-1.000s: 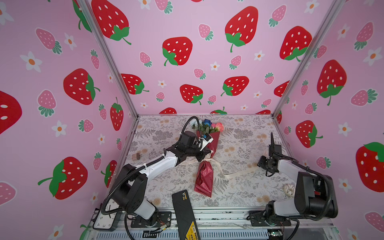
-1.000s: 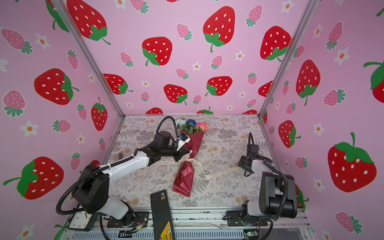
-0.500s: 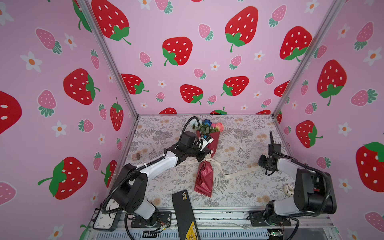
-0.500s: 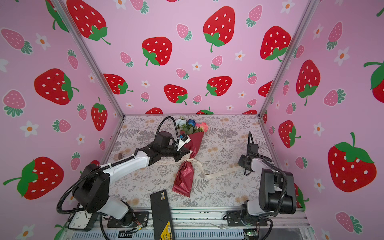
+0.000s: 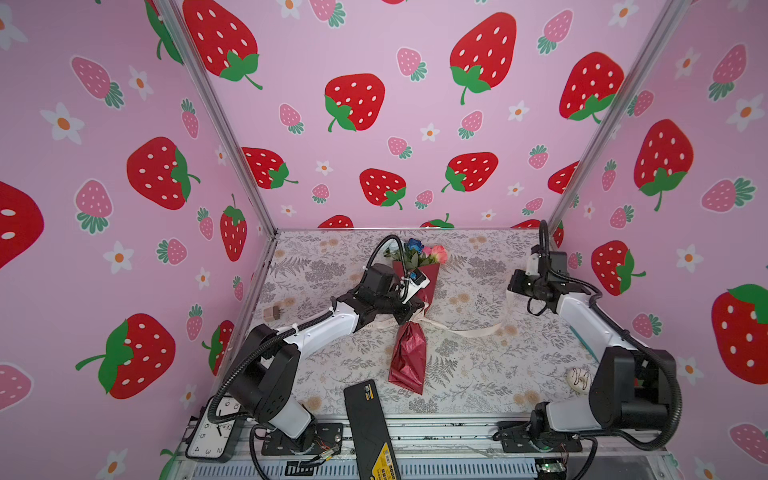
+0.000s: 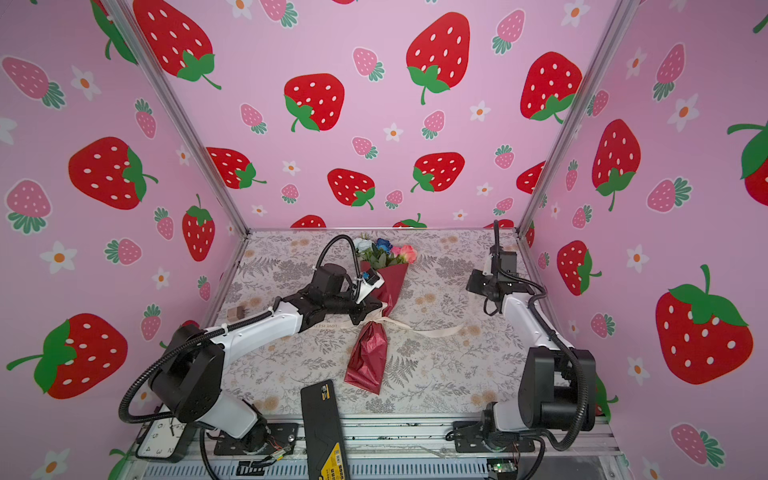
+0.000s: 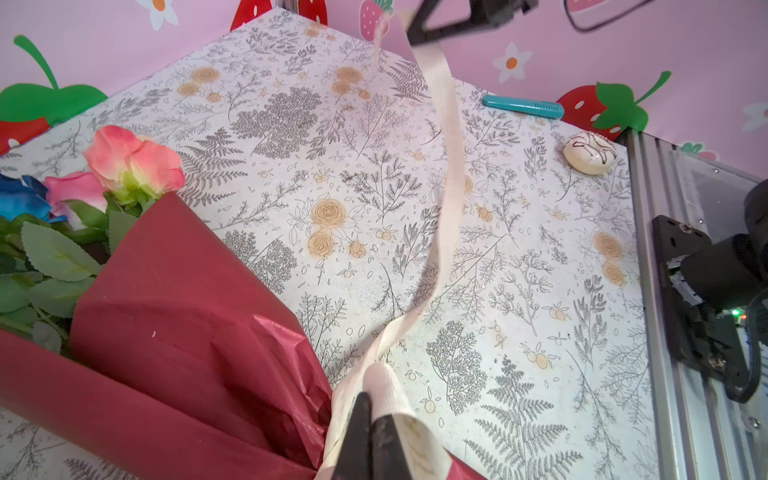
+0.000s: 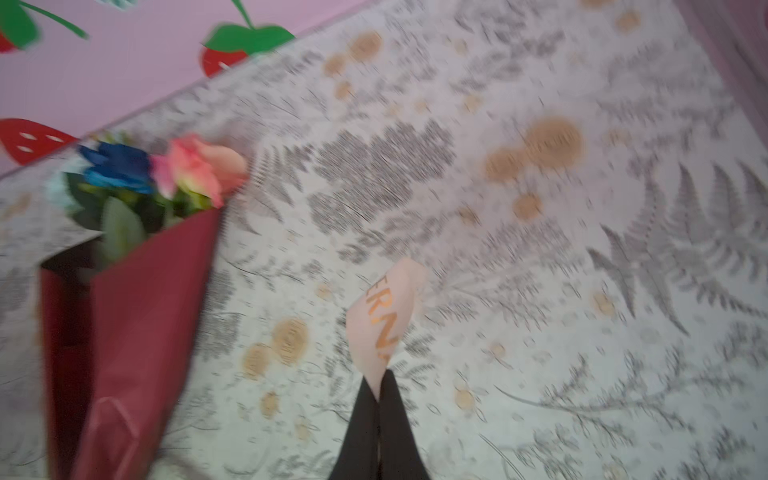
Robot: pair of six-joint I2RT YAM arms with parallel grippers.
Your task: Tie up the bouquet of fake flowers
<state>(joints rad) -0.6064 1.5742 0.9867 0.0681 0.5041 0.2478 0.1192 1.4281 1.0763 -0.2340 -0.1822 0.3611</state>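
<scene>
The bouquet of fake flowers (image 5: 409,357) lies mid-table in dark red paper (image 6: 368,357), blooms toward the back wall. A cream lettered ribbon (image 5: 469,331) wraps its neck and trails right. My left gripper (image 5: 409,318) sits at that neck, shut on the ribbon; in the left wrist view the left gripper (image 7: 372,409) pinches a cream fold beside the bouquet (image 7: 174,291), and the ribbon (image 7: 446,166) rises away. My right gripper (image 5: 510,293) hangs at the far right, raised. In the blurred right wrist view the right gripper (image 8: 379,386) is shut on the ribbon's end (image 8: 386,316), right of the bouquet (image 8: 137,299).
A black device with a yellow label (image 5: 370,428) juts over the front edge. A clock (image 5: 212,432) lies at the front left. A teal pen-like stick (image 5: 584,343) and a white round piece (image 5: 578,379) lie by the right arm. A small brown block (image 5: 272,312) sits left.
My right gripper has shut on the ribbon's end and has lifted a little toward the back. The left arm and the bouquet have stayed where they were.
</scene>
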